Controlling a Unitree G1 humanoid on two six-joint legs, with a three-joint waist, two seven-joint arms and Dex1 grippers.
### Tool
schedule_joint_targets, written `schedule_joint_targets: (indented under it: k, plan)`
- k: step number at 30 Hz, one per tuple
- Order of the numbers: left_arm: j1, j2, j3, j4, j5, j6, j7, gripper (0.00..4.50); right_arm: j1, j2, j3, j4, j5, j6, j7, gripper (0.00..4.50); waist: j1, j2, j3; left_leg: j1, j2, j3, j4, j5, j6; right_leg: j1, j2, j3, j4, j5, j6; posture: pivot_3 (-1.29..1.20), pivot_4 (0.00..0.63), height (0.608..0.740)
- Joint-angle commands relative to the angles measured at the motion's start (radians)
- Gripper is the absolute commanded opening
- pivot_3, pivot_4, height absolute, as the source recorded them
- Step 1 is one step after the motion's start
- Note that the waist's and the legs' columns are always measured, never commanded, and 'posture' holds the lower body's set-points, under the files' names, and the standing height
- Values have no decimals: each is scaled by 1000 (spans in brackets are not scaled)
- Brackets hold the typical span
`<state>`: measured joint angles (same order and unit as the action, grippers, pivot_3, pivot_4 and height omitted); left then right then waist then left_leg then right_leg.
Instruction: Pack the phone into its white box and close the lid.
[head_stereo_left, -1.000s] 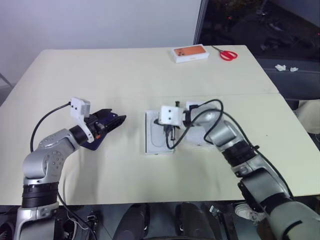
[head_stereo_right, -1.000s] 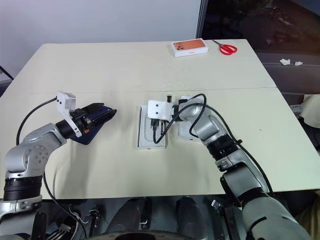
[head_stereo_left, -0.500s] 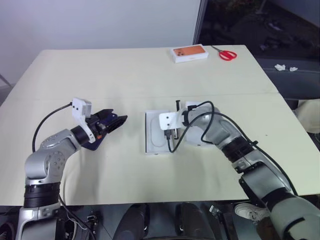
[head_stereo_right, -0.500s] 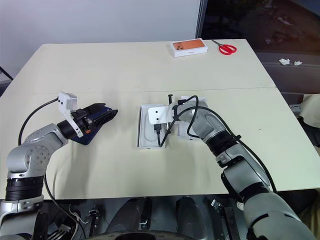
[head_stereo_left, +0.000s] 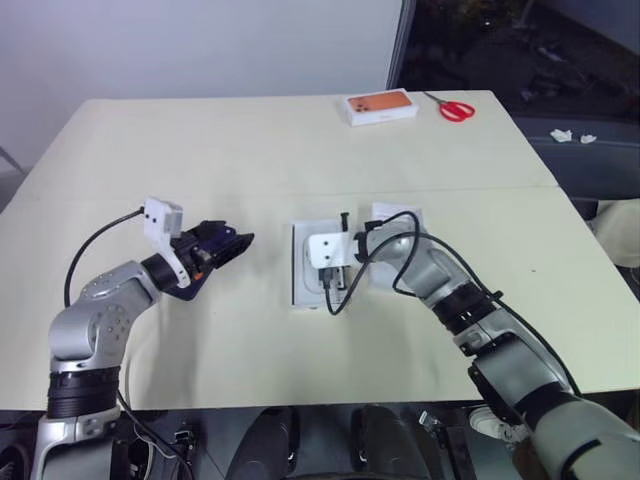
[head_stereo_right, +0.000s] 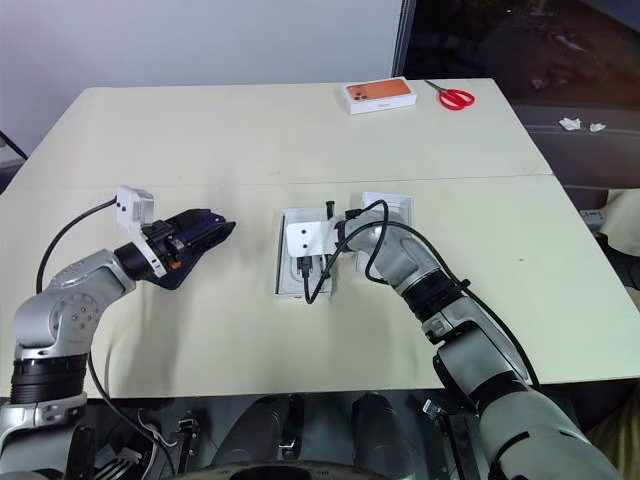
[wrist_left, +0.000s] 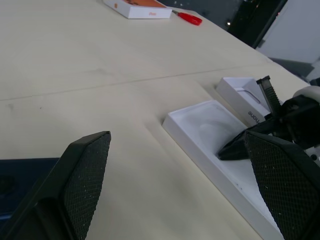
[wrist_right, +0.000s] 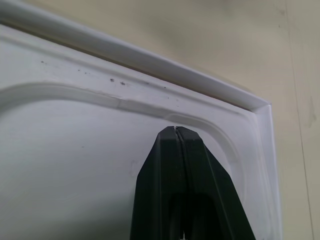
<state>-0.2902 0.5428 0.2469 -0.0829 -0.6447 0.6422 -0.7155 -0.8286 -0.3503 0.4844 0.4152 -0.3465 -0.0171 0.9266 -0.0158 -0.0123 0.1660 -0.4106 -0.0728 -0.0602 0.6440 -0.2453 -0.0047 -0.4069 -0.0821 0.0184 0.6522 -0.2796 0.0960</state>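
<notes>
While the right gripper (wrist_right: 176, 131), fingers pressed together, pokes into the white box (head_stereo_left: 302, 272) at table centre, it may shove the insert askew; the wide-open left gripper (head_stereo_left: 228, 245) hovers over the phone (head_stereo_right: 188, 262), left.

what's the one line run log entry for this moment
left claw: open, by phone | right claw: shut, tips over white box insert | lid: apart, beside box | phone: not packed
</notes>
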Motion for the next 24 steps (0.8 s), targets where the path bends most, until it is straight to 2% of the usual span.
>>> schedule_joint_targets:
  k: [1, 16, 24]
  plan:
    - [-5, 9, 17, -35, -8, -14, 0, 4500, -35, -36, -59, -70, 41, 24, 31, 19, 2, 0, 0, 0, 0, 0, 0, 0, 0, 0, 0, 0, 0, 0, 0, 0, 150, 740]
    - [-18, 1, 10, -21, -6, -19, -5, 4500, -92, -117, -83, -5, 5, 7, 18, 19, -2, 0, 0, 0, 0, 0, -1, 0, 0, 0, 0, 0, 0, 0, 0, 0, 150, 740]
    - [-26, 0, 9, -10, -3, -23, -7, 4500, -75, -151, -77, -16, 0, 7, 31, 19, -1, 0, 0, 0, 0, 0, -1, 0, 0, 0, 0, 0, 0, 0, 0, 0, 150, 740]
